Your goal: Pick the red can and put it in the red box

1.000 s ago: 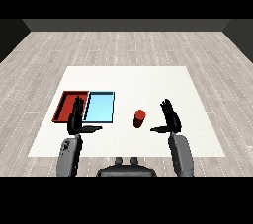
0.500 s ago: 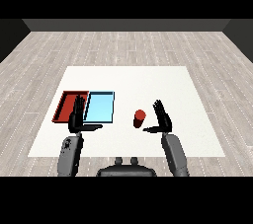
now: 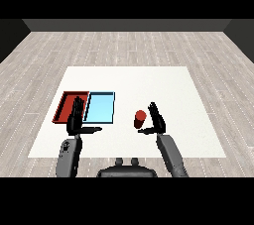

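The small red cylindrical can [image 3: 140,118] stands upright on the white counter [image 3: 168,85], at 3 o'clock of the light blue tray [image 3: 100,107]. The right hand [image 3: 157,120], fingers spread wide, sits just beside it. The left hand [image 3: 76,119], also wide, overlaps the shallow red tray [image 3: 67,104].

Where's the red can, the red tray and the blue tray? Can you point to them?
red can [image 3: 140,118], head view, on the middle of its side.
red tray [image 3: 65,105], head view, on its bare floor.
blue tray [image 3: 100,107], head view, on its floor.
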You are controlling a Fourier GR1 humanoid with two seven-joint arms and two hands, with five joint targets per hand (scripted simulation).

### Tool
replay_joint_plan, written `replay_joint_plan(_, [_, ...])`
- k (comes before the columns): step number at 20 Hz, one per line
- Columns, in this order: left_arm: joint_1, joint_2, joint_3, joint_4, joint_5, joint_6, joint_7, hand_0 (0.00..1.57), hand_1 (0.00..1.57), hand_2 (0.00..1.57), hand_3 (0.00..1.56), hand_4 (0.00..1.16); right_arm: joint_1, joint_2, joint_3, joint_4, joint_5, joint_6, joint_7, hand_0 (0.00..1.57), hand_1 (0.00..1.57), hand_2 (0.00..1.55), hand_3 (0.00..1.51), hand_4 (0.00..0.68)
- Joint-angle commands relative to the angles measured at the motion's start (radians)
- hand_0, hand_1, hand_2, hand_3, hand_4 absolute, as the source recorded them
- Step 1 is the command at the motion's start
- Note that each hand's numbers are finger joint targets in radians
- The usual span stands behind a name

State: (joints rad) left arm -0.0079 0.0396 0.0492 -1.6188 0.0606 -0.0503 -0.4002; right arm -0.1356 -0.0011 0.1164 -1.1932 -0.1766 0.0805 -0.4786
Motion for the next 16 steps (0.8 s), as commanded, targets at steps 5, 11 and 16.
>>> replay_joint_plan(5, [0.013,0.017,0.027,0.028,0.042,-0.043,-0.028,0.0,0.0,0.0,0.0,0.0,-0.064,0.001,-0.004,0.088,-0.04,-0.02,-0.008,0.0,0.0,0.0,0.0,0.0])
replay_joint_plan(11, [-0.088,-0.006,0.006,0.065,0.003,0.016,0.024,0.0,0.0,0.0,0.0,0.0,-0.026,0.001,0.021,0.085,-0.057,-0.016,-0.043,0.0,0.0,0.0,0.0,0.0])
replay_joint_plan(16, [-0.058,0.008,0.022,0.069,0.011,-0.003,-0.001,0.0,0.0,0.0,0.0,0.0,-0.145,0.001,0.144,0.18,-0.132,-0.12,-0.051,0.0,0.0,0.0,0.0,0.0])
